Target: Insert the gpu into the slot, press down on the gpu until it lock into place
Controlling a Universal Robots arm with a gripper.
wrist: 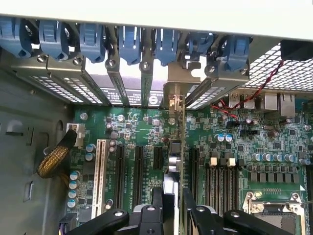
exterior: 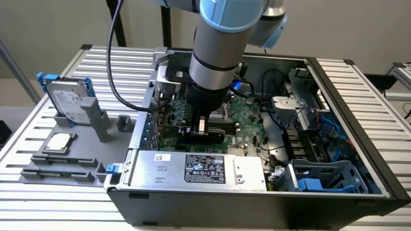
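The gpu [wrist: 176,152] is seen edge-on, upright near the middle of the motherboard [wrist: 137,127], its bracket at the edge of the case [wrist: 29,147]. The gripper [wrist: 172,198] is spread wide, straddling the card; contact cannot be judged.

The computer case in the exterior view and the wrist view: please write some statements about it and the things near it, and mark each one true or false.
1. The gpu stands on its edge on the motherboard, with the fingers of the gripper on either side of it. True.
2. The hard drive with blue rails lies inside the case. False: it stands in a grey tray outside, on the exterior view's left.
3. A silver box with a black-and-white label sits in the case. True.
4. The gripper hovers over the grey tray. False: it is down inside the case.
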